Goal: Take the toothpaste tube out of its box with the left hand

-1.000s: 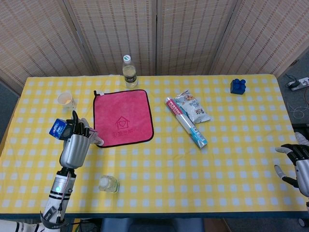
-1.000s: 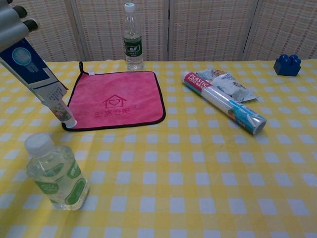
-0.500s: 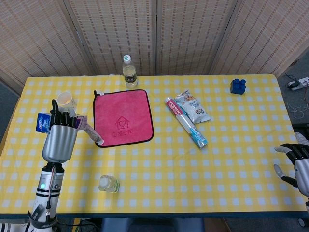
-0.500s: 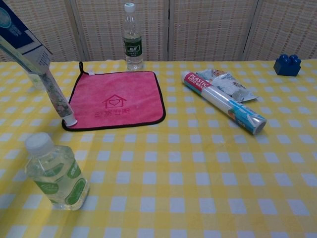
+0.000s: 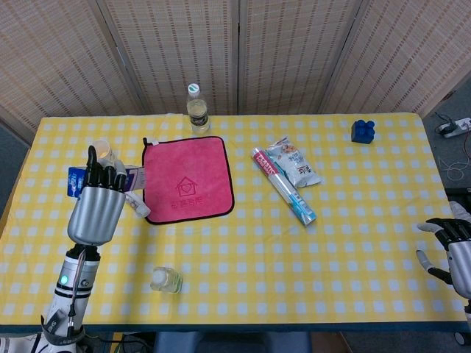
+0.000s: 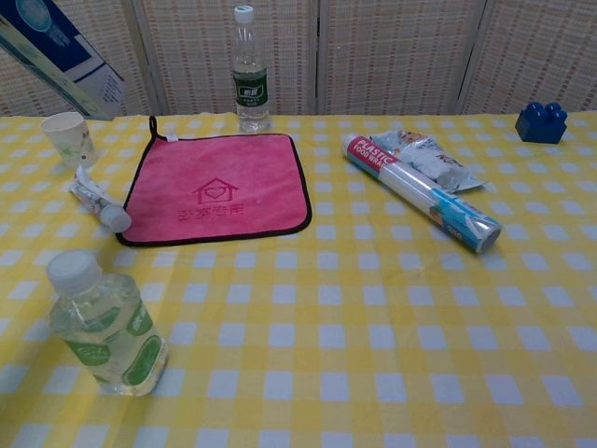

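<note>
Near right edge of the table (image 5: 243, 294): my right hand (image 5: 450, 246), fingers spread, holding nothing. Left side: my left hand (image 5: 96, 206) gripped the box (image 6: 56, 51), raised above the cloth. Toothpaste tube (image 6: 98, 203) lay on the table just beyond my left hand, beside the pink towel (image 5: 187, 179).

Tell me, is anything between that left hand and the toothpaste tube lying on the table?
Nothing visible. The toothpaste tube lies free on the tablecloth beside the pink cloth, just below the left hand, which holds the box in the air above it.
</note>
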Tool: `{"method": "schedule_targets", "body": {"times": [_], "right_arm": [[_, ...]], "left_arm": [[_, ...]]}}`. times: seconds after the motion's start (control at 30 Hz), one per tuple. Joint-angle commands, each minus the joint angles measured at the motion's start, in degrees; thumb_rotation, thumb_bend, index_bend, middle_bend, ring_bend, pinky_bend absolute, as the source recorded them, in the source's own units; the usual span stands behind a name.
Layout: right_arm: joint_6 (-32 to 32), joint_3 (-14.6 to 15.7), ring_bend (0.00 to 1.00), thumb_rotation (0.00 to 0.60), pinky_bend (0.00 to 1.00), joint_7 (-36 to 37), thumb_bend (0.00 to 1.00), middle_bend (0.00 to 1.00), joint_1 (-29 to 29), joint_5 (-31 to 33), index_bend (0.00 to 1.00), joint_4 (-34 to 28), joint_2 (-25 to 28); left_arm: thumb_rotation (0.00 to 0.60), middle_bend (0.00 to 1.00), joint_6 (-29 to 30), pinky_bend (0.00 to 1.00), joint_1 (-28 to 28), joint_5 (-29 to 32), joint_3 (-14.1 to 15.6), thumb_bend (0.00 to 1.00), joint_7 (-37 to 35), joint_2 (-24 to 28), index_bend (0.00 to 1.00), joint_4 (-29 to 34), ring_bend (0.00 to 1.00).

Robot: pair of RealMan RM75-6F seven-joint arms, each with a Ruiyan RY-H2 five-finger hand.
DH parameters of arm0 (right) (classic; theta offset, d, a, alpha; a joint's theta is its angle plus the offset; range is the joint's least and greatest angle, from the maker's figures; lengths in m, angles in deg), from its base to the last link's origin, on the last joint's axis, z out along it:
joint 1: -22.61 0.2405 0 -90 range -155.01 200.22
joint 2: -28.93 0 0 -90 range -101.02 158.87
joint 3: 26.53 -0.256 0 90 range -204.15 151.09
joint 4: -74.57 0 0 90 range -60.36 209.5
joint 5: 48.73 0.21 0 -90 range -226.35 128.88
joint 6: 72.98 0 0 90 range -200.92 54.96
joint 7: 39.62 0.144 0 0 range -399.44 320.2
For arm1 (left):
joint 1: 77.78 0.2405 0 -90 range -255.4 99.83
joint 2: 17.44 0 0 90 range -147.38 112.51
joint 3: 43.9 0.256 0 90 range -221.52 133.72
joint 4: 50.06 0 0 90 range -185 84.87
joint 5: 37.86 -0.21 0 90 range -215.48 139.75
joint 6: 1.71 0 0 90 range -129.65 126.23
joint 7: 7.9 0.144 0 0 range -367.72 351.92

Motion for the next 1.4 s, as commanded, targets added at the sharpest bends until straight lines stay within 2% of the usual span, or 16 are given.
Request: {"method": "schedule_targets", "body": {"times": [0.03, 0.13, 0.2, 0.27, 0.43, 0.63, 0.73, 0.8, 0.87, 0.93, 1.0, 1.13, 1.3, 1.4], "right_arm": [[-0.06, -0.01, 0.24, 0.600, 0.21, -0.06, 0.26, 0.31, 0.03, 0.03, 0.34, -0.03, 0.01], [-0.11, -0.02, 0.24, 0.600, 0.21, -0.19, 0.26, 0.31, 0.05, 0.07, 0.34, -0.12, 0.04], [-0.17, -0.04, 0.24, 0.600, 0.21, -0.29, 0.26, 0.31, 0.11, 0.07, 0.34, -0.28, 0.07], [-0.23, 0.00, 0.24, 0.600, 0.21, -0.39, 0.26, 0.31, 0.13, 0.02, 0.34, -0.37, 0.09], [-0.16, 0.01, 0.24, 0.600, 0.21, -0.32, 0.26, 0.31, -0.11, 0.40, 0.34, -0.33, 0.15], [-0.10, 0.03, 0.24, 0.600, 0.21, 0.07, 0.26, 0.31, -0.27, 0.58, 0.34, 0.04, 0.08], [-0.17, 0.01, 0.24, 0.600, 0.21, 0.28, 0.26, 0.31, -0.23, 0.59, 0.34, 0.17, 0.08], [-0.08, -0.01, 0.24, 0.600, 0.21, 0.42, 0.26, 0.31, -0.23, 0.50, 0.34, 0.25, 0.10], [-0.11, -0.03, 0.24, 0.600, 0.21, 0.49, 0.26, 0.31, -0.21, 0.51, 0.34, 0.29, 0.14], [-0.19, -0.05, 0.24, 0.600, 0.21, 0.55, 0.26, 0.31, -0.17, 0.54, 0.34, 0.36, 0.14], [-0.29, -0.04, 0.24, 0.600, 0.21, 0.66, 0.26, 0.31, -0.12, 0.54, 0.34, 0.45, 0.11], [-0.47, -0.08, 0.24, 0.600, 0.21, 0.89, 0.26, 0.31, -0.04, 0.64, 0.34, 0.70, 0.01], [-0.73, -0.10, 0.24, 0.600, 0.21, 0.88, 0.26, 0.31, 0.08, 0.74, 0.34, 0.80, 0.11], [-1.15, -0.10, 0.24, 0.600, 0.21, 0.45, 0.26, 0.31, 0.37, 0.64, 0.34, 0.63, 0.26]], "left_arm": [[0.600, 0.33, -2.88, 0.06, -0.05, -3.03, 1.79, 0.31, -3.40, -0.92, 0.29, -1.84, 0.30], [0.600, 0.34, -5.33, 0.06, -0.16, -4.10, 2.39, 0.31, -6.60, -2.02, 0.30, -2.05, 0.30], [0.600, 0.35, -10.03, 0.06, -0.96, -5.27, 3.88, 0.31, -10.57, -4.25, 0.31, -2.40, 0.30], [0.600, 0.35, -12.28, 0.06, -1.28, -5.83, 4.25, 0.31, -13.14, -5.62, 0.31, -3.52, 0.30], [0.600, 0.35, -18.42, 0.06, -1.80, -5.16, 5.05, 0.31, -21.24, -8.59, 0.31, -5.92, 0.30], [0.600, 0.35, -22.05, 0.06, -1.87, -3.91, 5.64, 0.31, -23.42, -11.34, 0.32, -9.96, 0.31], [0.600, 0.35, -23.00, 0.06, -1.59, 0.84, 5.47, 0.31, -21.16, -11.69, 0.27, -9.84, 0.30], [0.600, 0.28, -22.91, 0.06, -1.53, 6.76, 4.85, 0.31, -18.21, -11.15, 0.14, -7.54, 0.27], [0.600, 0.15, -22.40, 0.06, -1.76, 11.10, 4.11, 0.31, -16.40, -10.47, 0.02, -5.38, 0.20], [0.600, 0.06, -21.73, 0.06, -2.08, 14.93, 3.51, 0.31, -15.26, -9.46, 0.00, -3.30, 0.16], [0.600, 0.04, -20.48, 0.06, -1.96, 15.17, 3.62, 0.31, -15.07, -8.17, 0.00, -1.97, 0.15], [0.600, 0.04, -18.85, 0.06, -0.40, 12.96, 4.31, 0.31, -19.91, -5.22, 0.00, -0.17, 0.15], [0.600, 0.09, -13.91, 0.06, 5.14, 0.85, 5.50, 0.31, -35.84, -1.74, 0.00, -3.96, 0.17], [0.600, 0.10, -11.81, 0.06, 7.91, -1.13, 6.18, 0.31, -41.62, 0.67, 0.00, -4.62, 0.18]]}}
